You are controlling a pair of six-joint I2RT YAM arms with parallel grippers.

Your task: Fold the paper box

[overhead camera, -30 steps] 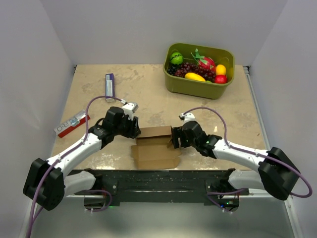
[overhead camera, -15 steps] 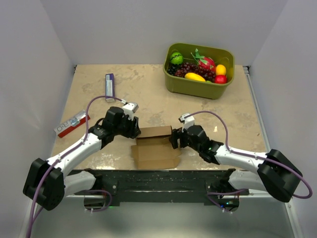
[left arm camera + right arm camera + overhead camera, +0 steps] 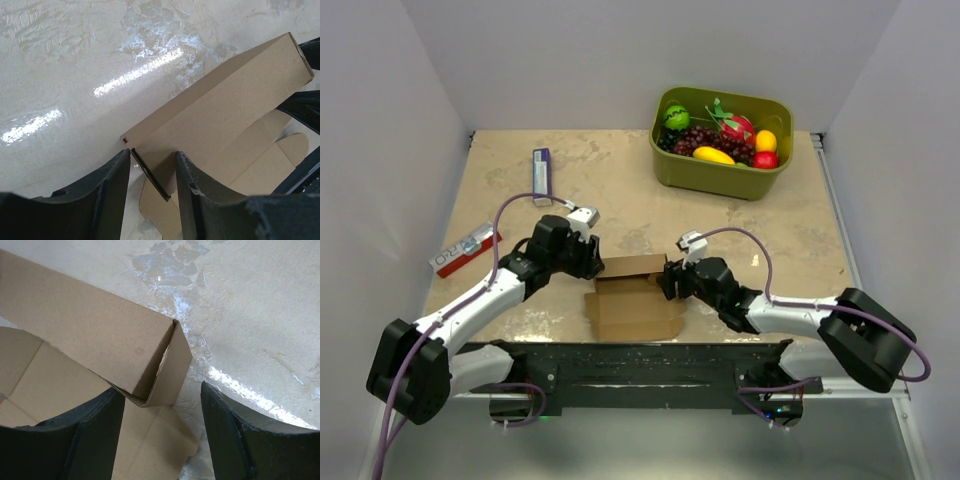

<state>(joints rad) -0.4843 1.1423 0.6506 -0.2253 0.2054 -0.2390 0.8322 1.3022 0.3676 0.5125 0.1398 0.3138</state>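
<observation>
The paper box (image 3: 632,295) is brown cardboard, half formed: a raised back wall (image 3: 225,100) with flat panels lying in front of it. My left gripper (image 3: 592,262) sits at its left end. In the left wrist view the jaws (image 3: 152,155) stand apart, and a thin flap edge (image 3: 150,172) slants across the gap between them. My right gripper (image 3: 670,280) is at the box's right end. Its open jaws (image 3: 162,390) straddle the folded corner (image 3: 165,375), with a gap on both sides.
A green bin (image 3: 710,178) of toy fruit stands at the back right. A slim purple-and-white box (image 3: 542,175) lies at the back left, and a red-and-white box (image 3: 465,250) at the left edge. A black rail (image 3: 630,360) runs along the near edge.
The right gripper has slid left up to the box's right end and its jaws have narrowed. The left arm and the box have stayed still.
</observation>
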